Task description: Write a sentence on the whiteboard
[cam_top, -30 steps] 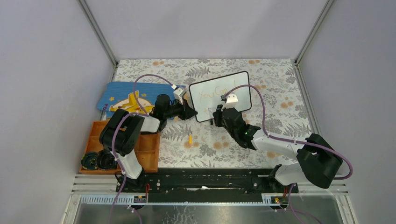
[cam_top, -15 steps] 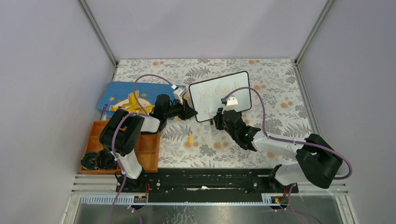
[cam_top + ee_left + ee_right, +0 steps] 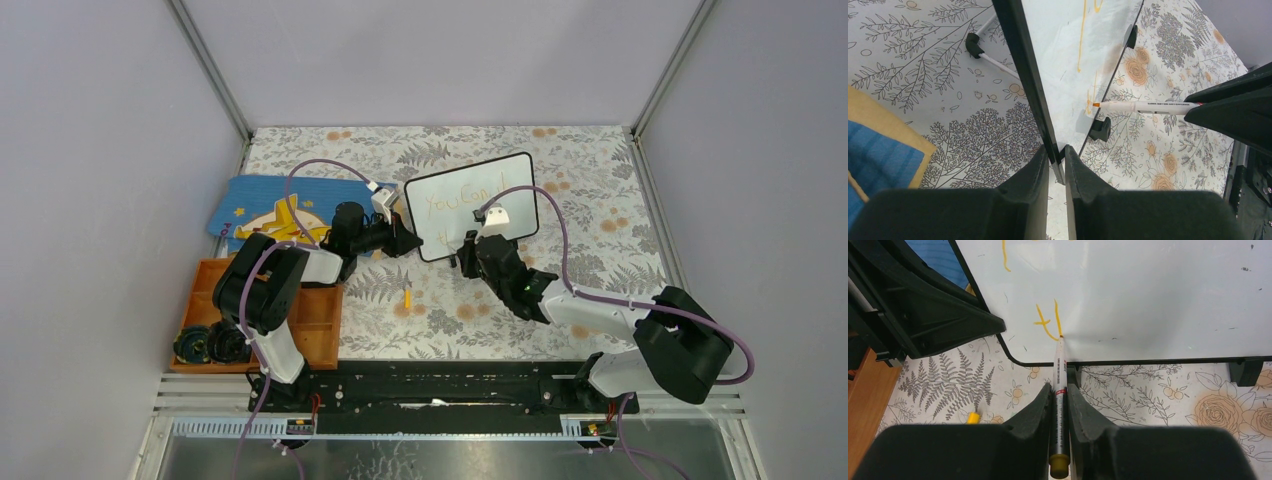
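clamping the whiteboard (image 3: 447,212) by its left edge is the left gripper (image 3: 1057,153); the right gripper (image 3: 1060,391) pinches a marker (image 3: 1060,365) touching its lower-left corner.

Grey-and-orange floral patterned cloth (image 3: 590,190) covering the table, flat blue star-patterned cloth (image 3: 250,200) lying at its left edge, orange wooden tray (image 3: 320,335) sitting at the near left corner, black round parts (image 3: 200,345) resting inside, small yellow cap (image 3: 408,297) lying near the middle.
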Available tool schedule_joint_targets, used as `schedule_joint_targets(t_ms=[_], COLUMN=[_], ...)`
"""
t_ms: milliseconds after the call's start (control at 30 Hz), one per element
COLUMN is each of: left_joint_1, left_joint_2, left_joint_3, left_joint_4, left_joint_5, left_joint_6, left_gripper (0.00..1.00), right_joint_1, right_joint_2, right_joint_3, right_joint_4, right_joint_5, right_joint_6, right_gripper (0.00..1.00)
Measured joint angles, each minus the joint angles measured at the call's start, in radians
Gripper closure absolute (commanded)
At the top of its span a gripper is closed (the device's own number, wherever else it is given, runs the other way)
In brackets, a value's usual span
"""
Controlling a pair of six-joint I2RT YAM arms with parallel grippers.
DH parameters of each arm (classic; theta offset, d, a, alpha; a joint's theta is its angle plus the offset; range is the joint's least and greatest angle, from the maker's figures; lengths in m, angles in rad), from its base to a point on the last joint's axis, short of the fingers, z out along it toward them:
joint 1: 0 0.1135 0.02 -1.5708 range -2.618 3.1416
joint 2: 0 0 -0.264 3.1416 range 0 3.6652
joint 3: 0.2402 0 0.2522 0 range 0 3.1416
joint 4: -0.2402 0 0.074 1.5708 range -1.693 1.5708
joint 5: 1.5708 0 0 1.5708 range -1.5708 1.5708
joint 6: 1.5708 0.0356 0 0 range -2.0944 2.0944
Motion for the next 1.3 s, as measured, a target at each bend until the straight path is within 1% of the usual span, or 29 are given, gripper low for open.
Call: schedule_joint_targets(t_ms=[600,1300], left_joint_1=[-0.001,-0.002], left_joint_2=[0.0,0.0], left_joint_3=[0.0,0.0], left_joint_4=[-0.001,-0.002], left_joint_5=[0.0,-0.002], left_joint_6=[0.0,0.001], left_gripper=[0.8,0.8], right_joint_1=[-0.006,-0.032], right_joint_2=[0.013,-0.006], right_joint_3=[0.062,0.053], right_joint_4=[-0.023,-0.022], right_joint_5=[0.008,0.008], right_joint_6=[-0.023,-0.023], right_gripper=[1.0,1.0])
